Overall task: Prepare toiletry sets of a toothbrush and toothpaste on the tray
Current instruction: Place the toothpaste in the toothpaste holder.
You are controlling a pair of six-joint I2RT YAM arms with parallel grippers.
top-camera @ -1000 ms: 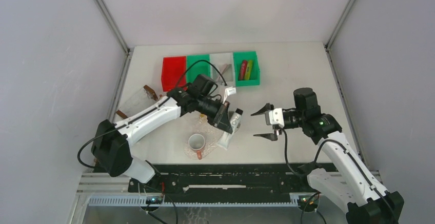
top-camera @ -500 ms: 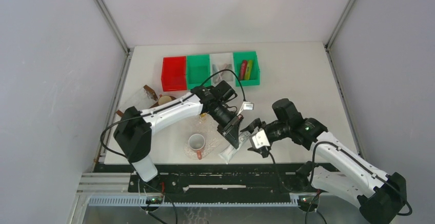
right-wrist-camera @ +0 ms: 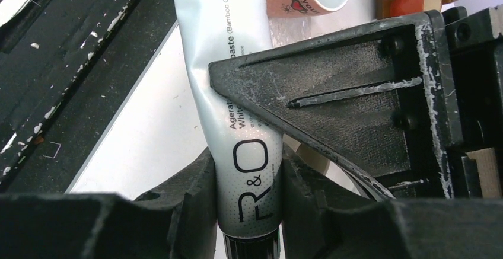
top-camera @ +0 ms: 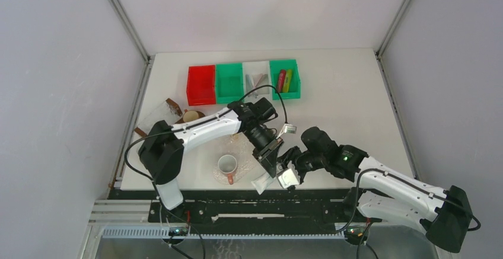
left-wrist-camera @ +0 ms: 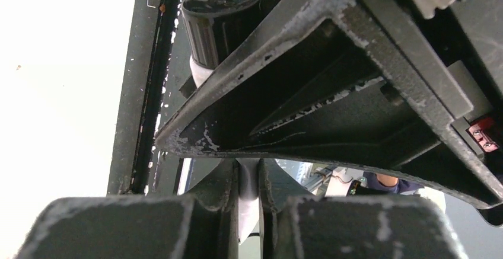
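White table, evenly lit. Grey walls left, right, behind table. Metal posts at table's far corners. Black rail along table's near edge.

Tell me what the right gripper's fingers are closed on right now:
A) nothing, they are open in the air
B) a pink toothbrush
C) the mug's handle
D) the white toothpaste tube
D: in the right wrist view, the white toothpaste tube, printed "R&O", sits pinched between the two fingers of the right gripper, near its cap end.
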